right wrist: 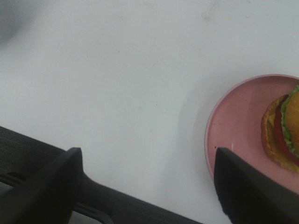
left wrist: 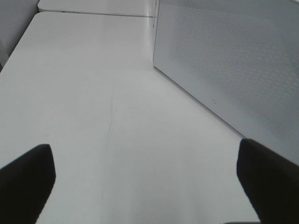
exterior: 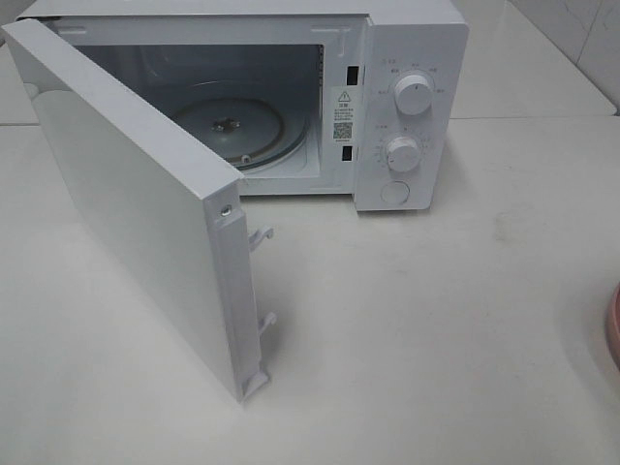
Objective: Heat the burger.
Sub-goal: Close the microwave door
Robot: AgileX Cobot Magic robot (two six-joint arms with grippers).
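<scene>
Looking down from the high camera, I see the microwave (exterior: 407, 97) standing at the far edge of the worktop (exterior: 436, 339), its door (exterior: 126, 203) swung wide open toward the left and the glass turntable (exterior: 232, 126) bare inside; neither of my grippers shows here, and only a sliver of the pink plate (exterior: 613, 325) peeks in at the worktop's right edge. From my left wrist, my left gripper (left wrist: 149, 182) hangs over bare worktop with its fingers spread wide and nothing between them, the open door's outer face, its perforated mesh showing through, just beside it. From my right wrist, my right gripper (right wrist: 149, 186) is likewise spread wide and empty, hovering near the plate's rim; the burger (right wrist: 282, 133) sits on that plate at the worktop's right edge, only partly in view, so I cannot tell how upright the stack stands. I judge the step in hand to be fetching the burger with my right arm. To do it well, I should centre my jaws around the plate's rim or the bun's sides, squeeze gently so the layers don't slide, keep it level, and clear the door's latch hooks (exterior: 262, 237) on the way to the turntable.
</scene>
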